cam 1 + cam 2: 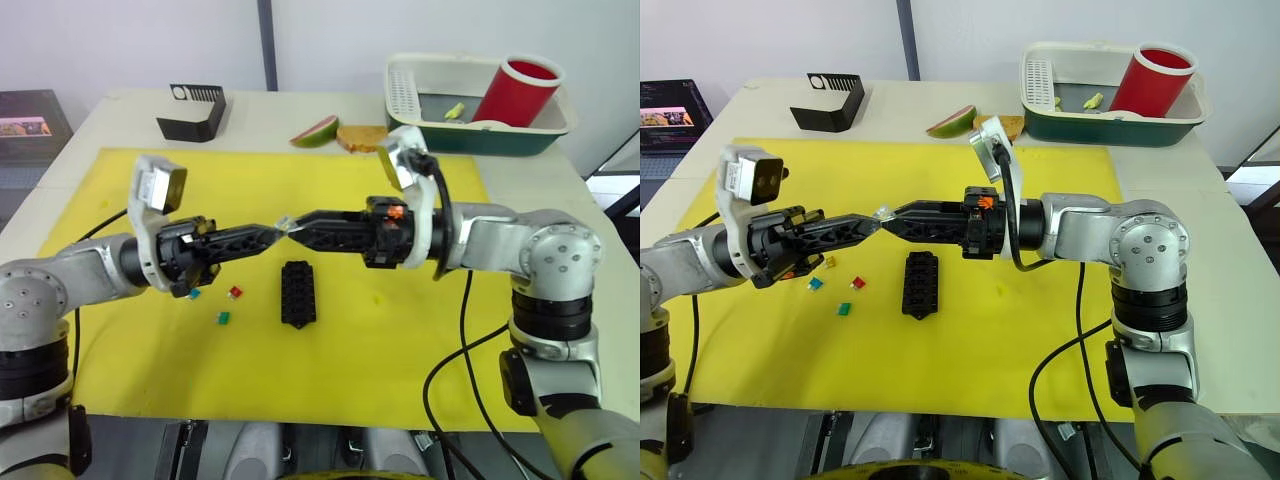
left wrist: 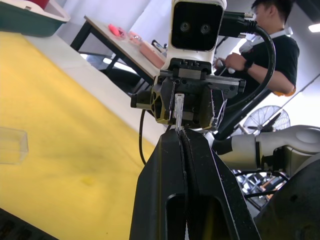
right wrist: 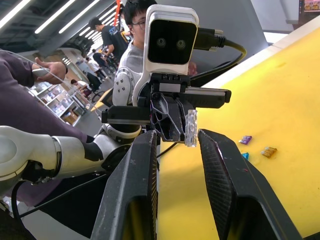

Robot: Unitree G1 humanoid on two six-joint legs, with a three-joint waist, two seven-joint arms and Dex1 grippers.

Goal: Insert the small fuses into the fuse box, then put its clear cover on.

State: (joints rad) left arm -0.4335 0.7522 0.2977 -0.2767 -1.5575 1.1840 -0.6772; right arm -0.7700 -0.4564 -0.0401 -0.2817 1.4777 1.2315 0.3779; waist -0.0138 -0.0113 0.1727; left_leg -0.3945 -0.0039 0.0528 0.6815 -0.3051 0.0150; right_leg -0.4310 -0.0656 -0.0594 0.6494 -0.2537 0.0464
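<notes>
Left wrist view — left hand (image 2: 179,131) pinches a clear fuse (image 2: 178,107), right hand (image 3: 191,134) spread.

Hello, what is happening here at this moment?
The two arms meet tip to tip above the yellow mat. The left gripper is shut on a clear fuse, and the open right gripper has one finger on each side of it, so it looks like a hand-over. The fuse box lies on the mat below them with its slots seemingly unfilled. Several coloured fuses lie loose beside it. The clear cover rests apart on the mat.
</notes>
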